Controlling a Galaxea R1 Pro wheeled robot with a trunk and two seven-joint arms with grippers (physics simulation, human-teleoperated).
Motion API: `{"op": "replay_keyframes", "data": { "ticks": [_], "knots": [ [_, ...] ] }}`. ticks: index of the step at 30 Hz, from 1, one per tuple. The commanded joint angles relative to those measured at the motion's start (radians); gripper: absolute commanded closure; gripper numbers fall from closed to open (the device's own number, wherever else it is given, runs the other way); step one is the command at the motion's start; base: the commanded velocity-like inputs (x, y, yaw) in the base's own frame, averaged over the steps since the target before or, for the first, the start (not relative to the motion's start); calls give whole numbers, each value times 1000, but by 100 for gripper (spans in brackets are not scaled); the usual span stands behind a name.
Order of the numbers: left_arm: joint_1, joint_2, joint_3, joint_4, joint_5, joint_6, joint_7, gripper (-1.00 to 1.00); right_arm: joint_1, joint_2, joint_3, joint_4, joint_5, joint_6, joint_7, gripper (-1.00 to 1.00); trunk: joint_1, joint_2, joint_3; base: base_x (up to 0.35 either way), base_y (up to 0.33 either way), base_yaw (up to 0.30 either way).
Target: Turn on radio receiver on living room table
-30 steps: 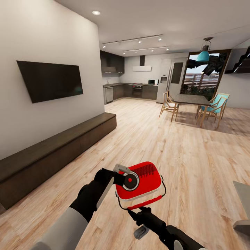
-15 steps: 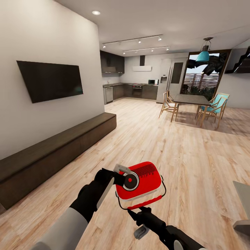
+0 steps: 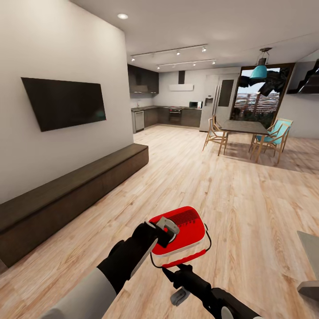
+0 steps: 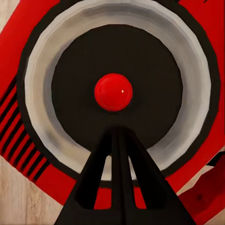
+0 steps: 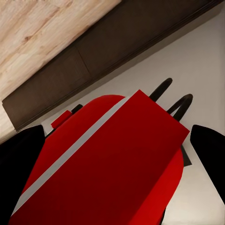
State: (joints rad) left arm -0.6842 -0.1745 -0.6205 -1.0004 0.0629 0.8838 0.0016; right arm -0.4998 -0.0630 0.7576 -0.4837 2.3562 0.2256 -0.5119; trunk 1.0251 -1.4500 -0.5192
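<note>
The red radio receiver is held up over the wooden floor, low in the head view. My right gripper grips it from below; in the right wrist view its black fingers flank the red body with the white band. My left gripper is shut and rests against the radio's round dial. In the left wrist view its closed fingertips point just below the red button in the black and grey dial. A grey corner of the table shows at the right edge.
A long dark brown bench cabinet runs along the left wall under a wall television. Farther back are a dark dining table with wooden chairs and a kitchen. Wooden floor spreads ahead.
My left gripper has moved right onto the radio's dial and now covers it in the head view. The radio and right gripper have stayed put.
</note>
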Motion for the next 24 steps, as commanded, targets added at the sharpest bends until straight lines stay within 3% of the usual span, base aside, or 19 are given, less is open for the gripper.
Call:
{"op": "replay_keyframes", "data": {
  "ticks": [1, 4, 8, 11, 21, 24],
  "knots": [
    [0, 0, 0, 0, -1, -9, 0, 100, 0, 0, -1, -1, 0, 0, 0, 100, 0, 0, 0, 0, 0, 0],
    [0, 0, 13, 0, -4, -19, 2, 100, 0, 0, -1, -1, 0, 0, 0, 100, 0, 0, 0, 0, 0, 0],
    [0, 0, 74, 0, -10, -24, 6, 100, 0, 0, -1, -1, 0, 0, 0, 100, 0, 0, 0, 0, 0, 0],
    [-1, 0, 94, 1, -12, -25, 6, 100, 0, 0, -1, -1, 0, 0, 0, 100, 0, 0, 0, 0, 0, 0],
    [-3, 0, 101, 38, -13, -72, 11, 100, 0, 0, -1, -1, 0, 0, 0, 100, 0, 0, 0, 0, 0, 0],
    [-3, 0, 110, 34, -13, -75, 40, 100, 0, 0, -1, -1, 0, 0, 0, 100, 0, 0, 0, 0, 0, 0]
  ]
}}
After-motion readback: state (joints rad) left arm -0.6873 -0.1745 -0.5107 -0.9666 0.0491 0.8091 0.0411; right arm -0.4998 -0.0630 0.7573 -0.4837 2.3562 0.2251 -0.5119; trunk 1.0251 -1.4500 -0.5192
